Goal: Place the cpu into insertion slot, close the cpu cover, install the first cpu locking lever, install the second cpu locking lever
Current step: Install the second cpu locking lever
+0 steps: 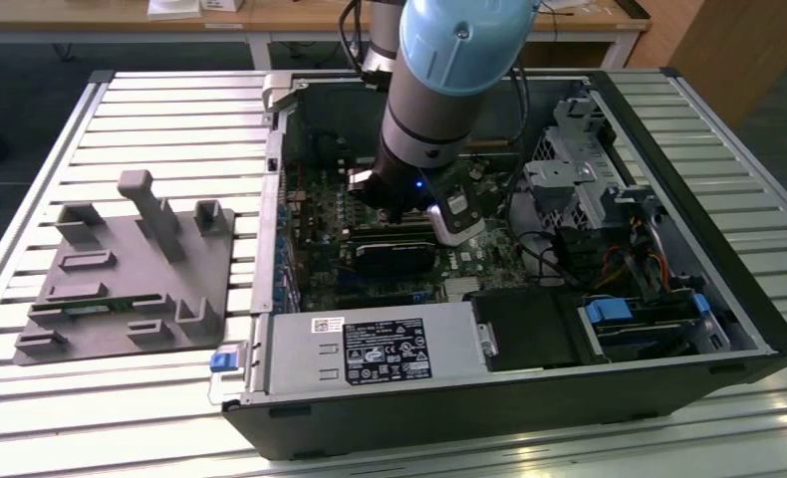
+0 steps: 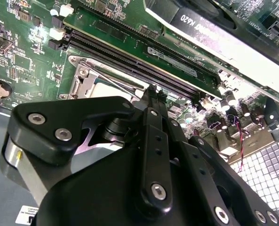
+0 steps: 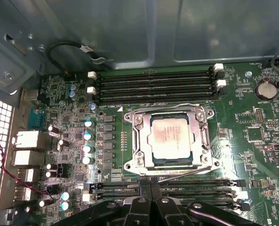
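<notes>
Slatted metal counter [image 1: 141,398] carries an open computer case [image 1: 527,398], and we see the arm reaching down into it over the green circuit board [image 3: 252,141]. Beside the case, toward the exterior view's left, sits a grey fixture [image 1: 128,279].

In the first wrist view, the cpu [image 3: 171,139] lies flat in the insertion slot [image 3: 138,141], its pale top showing through the window of the cpu cover [image 3: 172,112], which appears to be folded down over it. A thin locking lever [image 3: 186,173] runs along the socket edge nearest the gripper [image 3: 151,184], slightly raised and, we judge, not yet latched.

The gripper hangs just beside that lever, between the socket and the near row of black memory slots [image 3: 195,186]. Its fingers look drawn together with nothing between them, so we read it as pressing with its tip, not grasping.

We judge the lever work is the step in hand. Done well, it means keeping the tip on the wire itself, pushing down and sideways under its hook, and staying off the memory slots and the small capacitors [image 3: 88,141] nearby.
</notes>
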